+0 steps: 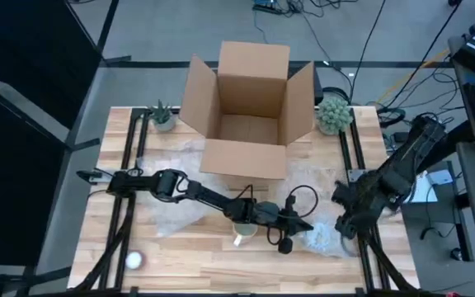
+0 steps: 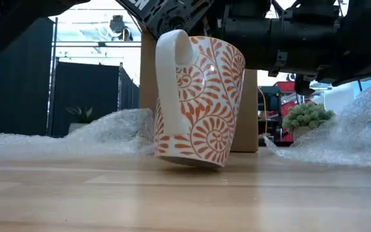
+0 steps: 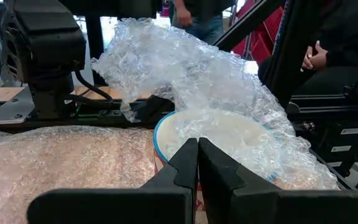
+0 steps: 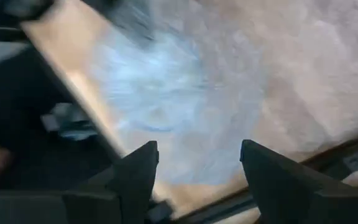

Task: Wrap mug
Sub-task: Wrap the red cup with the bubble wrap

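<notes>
Low view, mug [image 2: 198, 96] tilted, left hand [image 3: 197, 163] pinching rim, bubble wrap [image 2: 359, 129] beside

Left arm stretched low across the worktop from the left edge towards the front centre; left gripper [image 3: 197, 163] with jaws closed on the mug's rim. Right arm bent near the right edge; right gripper [image 4: 197, 165] with jaws spread wide, holding nothing.

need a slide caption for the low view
Orange-patterned mug tilted off the wooden table, lifted by the left tool, bubble wrap alongside.
</notes>
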Controlling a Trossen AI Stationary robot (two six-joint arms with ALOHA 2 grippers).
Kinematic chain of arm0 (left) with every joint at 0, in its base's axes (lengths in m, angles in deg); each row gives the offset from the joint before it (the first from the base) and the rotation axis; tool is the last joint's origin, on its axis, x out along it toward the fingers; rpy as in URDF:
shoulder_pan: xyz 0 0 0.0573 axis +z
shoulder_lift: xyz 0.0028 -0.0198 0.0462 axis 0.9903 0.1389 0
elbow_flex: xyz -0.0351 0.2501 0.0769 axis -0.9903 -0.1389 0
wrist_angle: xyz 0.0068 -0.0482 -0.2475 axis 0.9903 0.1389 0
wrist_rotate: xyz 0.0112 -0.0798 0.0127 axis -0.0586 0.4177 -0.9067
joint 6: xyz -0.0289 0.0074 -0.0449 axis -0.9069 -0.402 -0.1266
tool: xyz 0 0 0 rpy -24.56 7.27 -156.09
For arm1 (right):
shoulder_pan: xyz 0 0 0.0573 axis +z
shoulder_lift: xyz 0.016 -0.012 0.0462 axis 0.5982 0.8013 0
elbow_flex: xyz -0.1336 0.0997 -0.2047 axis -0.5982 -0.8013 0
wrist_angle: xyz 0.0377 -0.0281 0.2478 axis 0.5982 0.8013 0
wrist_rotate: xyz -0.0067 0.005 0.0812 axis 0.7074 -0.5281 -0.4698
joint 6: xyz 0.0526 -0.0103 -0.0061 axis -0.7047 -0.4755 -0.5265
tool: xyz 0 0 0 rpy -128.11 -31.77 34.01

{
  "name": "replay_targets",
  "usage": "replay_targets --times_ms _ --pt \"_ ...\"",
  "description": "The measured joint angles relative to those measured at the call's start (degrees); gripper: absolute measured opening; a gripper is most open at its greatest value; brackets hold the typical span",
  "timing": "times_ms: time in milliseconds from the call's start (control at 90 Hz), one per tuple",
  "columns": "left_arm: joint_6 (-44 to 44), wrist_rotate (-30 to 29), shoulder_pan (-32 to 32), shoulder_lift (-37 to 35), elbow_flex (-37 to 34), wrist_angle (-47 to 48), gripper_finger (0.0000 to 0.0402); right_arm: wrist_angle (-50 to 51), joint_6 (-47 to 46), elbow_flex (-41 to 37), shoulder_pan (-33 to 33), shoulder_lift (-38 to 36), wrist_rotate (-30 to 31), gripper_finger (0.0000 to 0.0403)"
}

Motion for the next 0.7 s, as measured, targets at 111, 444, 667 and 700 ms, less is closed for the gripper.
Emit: replay_targets --times_ms 111,444,667,700 --pt "0.0 0.0 0.0 0.0 0.0 0.0 0.0000 -2.8 1.4 -0.9 0.6 6.0 3.4 0.0219" --pt "0.0 0.0 0.0 0.0 0.0 0.0 0.0000 -4.4 4.1 -0.9 -1.2 22.4 7.4 0.0219" --pt "0.0 0.0 0.0 0.0 0.0 -0.1 0.0000 -5.2 3.5 -0.8 -1.2 27.7 7.7 0.0219" --pt "0.0 0.0 0.0 -0.4 0.0 0.3 0.0000 -5.2 3.5 -0.8 -1.2 27.7 7.6 0.0219"
